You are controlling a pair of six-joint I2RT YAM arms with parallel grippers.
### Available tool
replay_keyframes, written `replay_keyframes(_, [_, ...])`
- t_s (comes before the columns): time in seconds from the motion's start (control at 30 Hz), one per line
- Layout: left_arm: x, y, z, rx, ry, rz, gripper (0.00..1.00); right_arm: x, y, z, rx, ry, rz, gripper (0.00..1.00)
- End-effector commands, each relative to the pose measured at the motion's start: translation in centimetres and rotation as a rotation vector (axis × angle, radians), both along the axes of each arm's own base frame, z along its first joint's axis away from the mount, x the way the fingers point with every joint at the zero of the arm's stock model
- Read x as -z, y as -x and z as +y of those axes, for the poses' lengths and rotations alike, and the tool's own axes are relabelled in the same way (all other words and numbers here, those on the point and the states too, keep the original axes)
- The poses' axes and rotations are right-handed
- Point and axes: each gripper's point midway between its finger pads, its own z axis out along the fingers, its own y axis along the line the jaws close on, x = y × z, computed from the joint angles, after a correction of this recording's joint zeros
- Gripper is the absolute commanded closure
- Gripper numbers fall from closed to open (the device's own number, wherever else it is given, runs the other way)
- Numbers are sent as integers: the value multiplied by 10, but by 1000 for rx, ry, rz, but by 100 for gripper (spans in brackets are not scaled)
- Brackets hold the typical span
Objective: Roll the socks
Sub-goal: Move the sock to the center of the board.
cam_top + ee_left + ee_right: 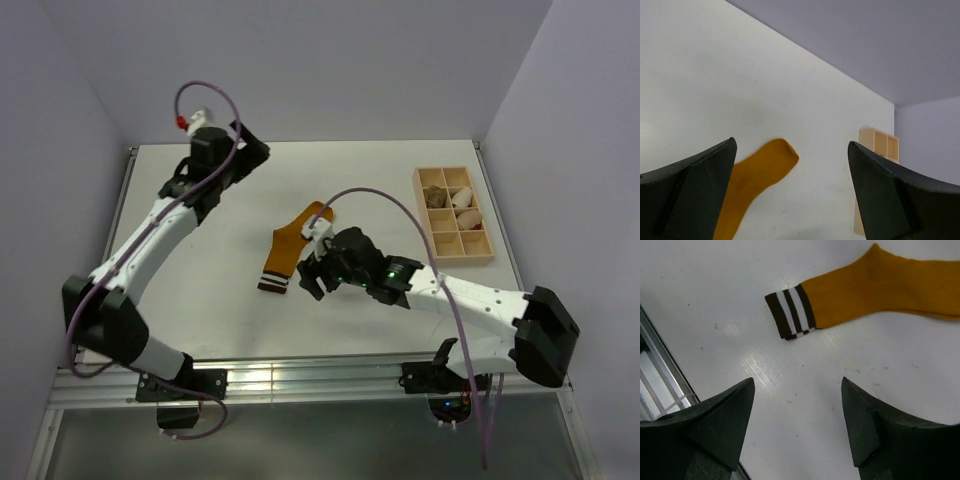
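Right gripper (797, 382): my dark fingers are spread wide with nothing between them, over bare tabletop just beside the sock's striped cuff.
Left gripper (792, 142): my fingers are spread wide too, holding nothing, at the far left of the table and well apart from the sock, looking across at its toe end.
Flat white table (380, 180): it carries everything listed below.
Light wooden tray with square compartments (417, 215): it sits at the far right of the table, well apart from both my grippers.
Mustard-orange fabric sock (880, 285): it lies flat and unrolled near the table's middle, bent at the heel, toe toward the far side.
White and dark-brown striped cuff (790, 312): this is the sock's near end, closest to my right fingers.
Small pale rolled bundles (467, 213): they rest in the tray's right-hand compartments.
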Motion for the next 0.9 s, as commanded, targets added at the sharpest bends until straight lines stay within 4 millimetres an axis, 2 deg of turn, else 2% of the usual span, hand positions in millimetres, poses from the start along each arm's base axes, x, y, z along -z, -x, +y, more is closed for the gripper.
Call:
replay_keyframes(0.0, [1,36,61,-111,-89,46,1,-4,-5,37,-96,74,-94,25])
replay_keyframes(0.03, [15,44,79,-139,-94,77,1,3,-4,44,-115,103,-91,25])
replay_keyframes(0.07, [20,54,86,-139,-88,95,1,9,-5,48,-132,142,-113,26])
replay_keyframes(0.1, [8,66,97,-149,-81,63,0,20,0,61,-165,184,-116,29])
replay_keyframes(0.13, [26,77,112,-173,-97,101,1,24,2,67,-182,206,-126,30])
replay_keyframes(0.17, [31,85,120,-184,-107,108,1,28,4,73,-208,230,-141,31])
replay_keyframes(0.2, [26,98,128,-184,-115,94,1,28,3,80,-216,244,-150,34])
replay_keyframes(0.23, [32,107,135,-189,-125,104,1,42,6,87,-239,282,-144,35])
replay_keyframes(0.33, [50,133,165,-242,-171,130,1,46,1,100,-256,318,-168,42])
replay_keyframes(0.37, [53,144,171,-256,-183,123,1,58,0,102,-267,346,-161,44])
replay_keyframes(0.4, [57,151,179,-280,-205,127,1,56,-2,107,-268,347,-167,45])
replay_keyframes(0.5, [63,168,186,-297,-210,111,0,70,-5,112,-284,381,-156,46])
replay_keyframes(0.53, [72,172,186,-296,-215,121,0,72,-7,113,-279,391,-161,46])
replay_keyframes(0.57, [69,175,187,-301,-207,103,1,80,-9,113,-279,411,-159,46])
replay_keyframes(0.87, [80,174,185,-282,-217,123,0,105,-16,116,-281,479,-151,51])
